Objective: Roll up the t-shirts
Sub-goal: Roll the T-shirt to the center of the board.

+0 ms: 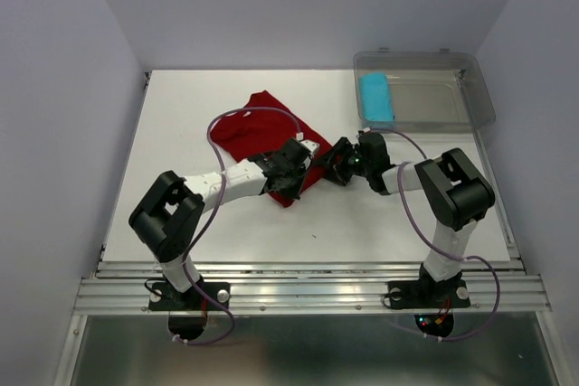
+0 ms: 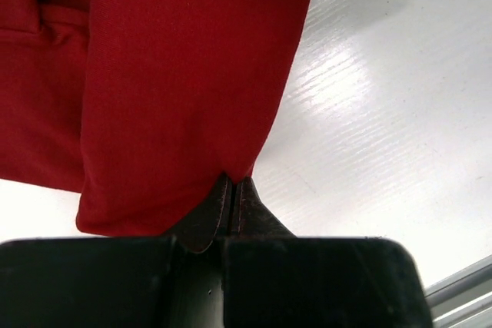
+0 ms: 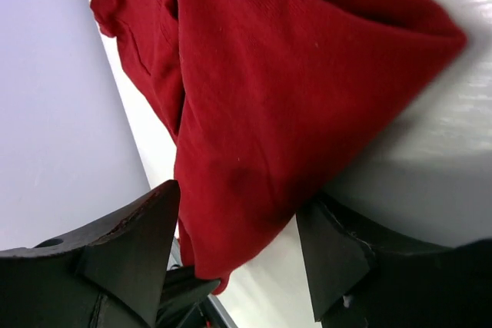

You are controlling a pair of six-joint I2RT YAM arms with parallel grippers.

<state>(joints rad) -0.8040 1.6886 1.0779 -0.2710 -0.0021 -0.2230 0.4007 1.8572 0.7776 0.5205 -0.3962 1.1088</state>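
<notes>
Left wrist view: the left fingers (image 2: 201, 224) are pressed together, nipping the edge of the dark red t-shirt (image 2: 177, 74). Its folded cloth spreads away from their tips over the white counter (image 2: 369, 113). In the right wrist view the right fingers (image 3: 131, 247) are spread wide, and a bunched corner of the red t-shirt sits between them. I cannot tell whether either finger touches it. From above, both sets of fingers meet at the red t-shirt's near right edge, the left arm reaching in from its near left and the right arm from its right. The rest of the red t-shirt lies crumpled and flat on the counter. Well apart from the red t-shirt, beyond it and to its right, stands a clear plastic bin (image 1: 479, 97). The light blue t-shirt (image 1: 375, 98) lies inside as a compact roll against the wall nearest the red t-shirt.
</notes>
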